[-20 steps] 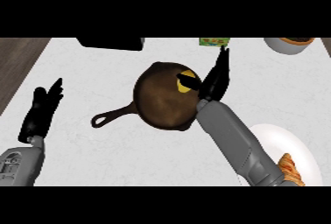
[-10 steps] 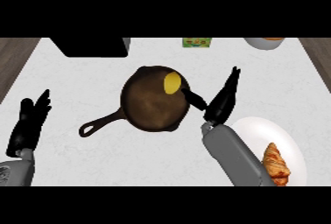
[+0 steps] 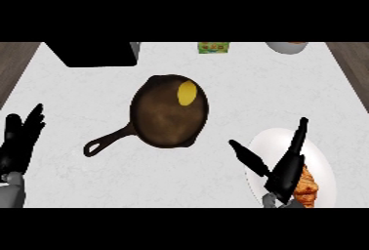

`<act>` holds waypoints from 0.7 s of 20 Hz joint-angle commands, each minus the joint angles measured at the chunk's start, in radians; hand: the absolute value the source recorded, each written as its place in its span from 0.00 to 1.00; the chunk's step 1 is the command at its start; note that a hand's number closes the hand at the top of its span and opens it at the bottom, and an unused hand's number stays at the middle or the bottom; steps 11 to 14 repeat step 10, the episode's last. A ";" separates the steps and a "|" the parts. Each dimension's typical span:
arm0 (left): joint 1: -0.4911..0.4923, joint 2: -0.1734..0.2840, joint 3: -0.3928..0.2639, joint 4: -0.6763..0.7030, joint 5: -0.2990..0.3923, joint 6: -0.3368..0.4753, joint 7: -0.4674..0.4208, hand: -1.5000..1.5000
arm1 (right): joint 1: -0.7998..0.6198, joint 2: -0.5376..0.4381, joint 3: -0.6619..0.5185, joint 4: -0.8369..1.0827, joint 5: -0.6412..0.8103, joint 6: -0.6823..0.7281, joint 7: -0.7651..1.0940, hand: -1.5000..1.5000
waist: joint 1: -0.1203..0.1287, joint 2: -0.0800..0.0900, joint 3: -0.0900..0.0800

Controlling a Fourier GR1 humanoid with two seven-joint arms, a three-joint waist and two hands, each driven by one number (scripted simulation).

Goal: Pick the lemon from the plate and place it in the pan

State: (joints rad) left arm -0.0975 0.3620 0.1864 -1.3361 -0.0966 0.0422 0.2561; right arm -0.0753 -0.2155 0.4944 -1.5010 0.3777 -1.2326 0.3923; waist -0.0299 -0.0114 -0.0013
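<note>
Yellow lemon (image 3: 187, 93) sits inside the dark pan (image 3: 169, 117), up near its far rim on the right side, nothing touching it. Pan lies on the pale counter (image 3: 238, 78) a bit left of middle, handle pointing down-left toward me. My right hand (image 3: 284, 168) is low at the right, above the white plate (image 3: 323, 161), fingers (image 3: 297, 139) straight and spread, thumb out to the left, holding nothing. It is well apart from the pan. Croissant (image 3: 306, 188) lies on the plate's near part, just beside my right hand, partly hidden by it. My left hand (image 3: 18, 144) rests at the left edge, fingers up and relaxed, empty. Black block (image 3: 97, 53) at the far left of the counter, small green box (image 3: 214, 47) at the far middle, a bowl (image 3: 288, 47) at the far right, cut by the edge. Dark wood strips (image 3: 14, 61) show at both sides of the counter
</note>
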 commanded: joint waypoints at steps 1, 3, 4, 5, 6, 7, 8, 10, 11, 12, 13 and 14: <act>-0.028 -0.034 -0.023 0.030 -0.019 0.015 -0.010 0.50 | 0.200 -0.133 0.002 -0.275 0.045 0.047 0.057 0.00 | -0.002 0.005 -0.001; 0.000 -0.040 -0.018 0.029 -0.039 0.039 -0.043 0.50 | 0.322 -0.171 0.034 -0.390 0.069 0.052 0.059 0.00 | 0.004 0.006 -0.001; -0.018 -0.011 0.001 -0.011 0.005 -0.008 0.026 0.50 | 0.388 -0.184 0.048 -0.429 0.074 0.038 0.041 0.00 | 0.008 0.006 0.000; 0.005 -0.032 -0.017 -0.033 -0.018 0.016 0.006 0.50 | 0.392 -0.274 -0.006 -0.495 -0.008 0.073 0.016 0.00 | 0.011 0.006 0.001; 0.000 -0.014 -0.011 -0.044 -0.025 0.015 0.030 0.50 | 0.492 -0.215 0.081 -0.513 0.082 0.019 -0.002 0.00 | 0.010 0.006 0.001; 0.004 -0.018 0.005 0.014 -0.011 0.002 -0.025 0.50 | 0.517 -0.286 0.047 -0.567 0.004 0.036 -0.039 0.00 | 0.010 0.007 0.001; -0.013 -0.014 0.013 0.011 -0.003 -0.007 -0.020 0.50 | 0.545 -0.288 0.036 -0.558 0.021 0.037 -0.036 0.00 | 0.014 0.009 0.001; 0.034 -0.038 -0.002 -0.014 -0.019 0.008 -0.044 0.50 | 0.613 -0.313 0.048 -0.599 -0.019 0.014 -0.105 0.00 | 0.017 0.008 0.002; 0.034 -0.038 -0.002 -0.014 -0.019 0.008 -0.044 0.50 | 0.613 -0.313 0.048 -0.599 -0.019 0.014 -0.105 0.00 | 0.017 0.008 0.002; 0.034 -0.038 -0.002 -0.014 -0.019 0.008 -0.044 0.50 | 0.613 -0.313 0.048 -0.599 -0.019 0.014 -0.105 0.00 | 0.017 0.008 0.002; 0.034 -0.038 -0.002 -0.014 -0.019 0.008 -0.044 0.50 | 0.613 -0.313 0.048 -0.599 -0.019 0.014 -0.105 0.00 | 0.017 0.008 0.002; 0.034 -0.038 -0.002 -0.014 -0.019 0.008 -0.044 0.50 | 0.613 -0.313 0.048 -0.599 -0.019 0.014 -0.105 0.00 | 0.017 0.008 0.002</act>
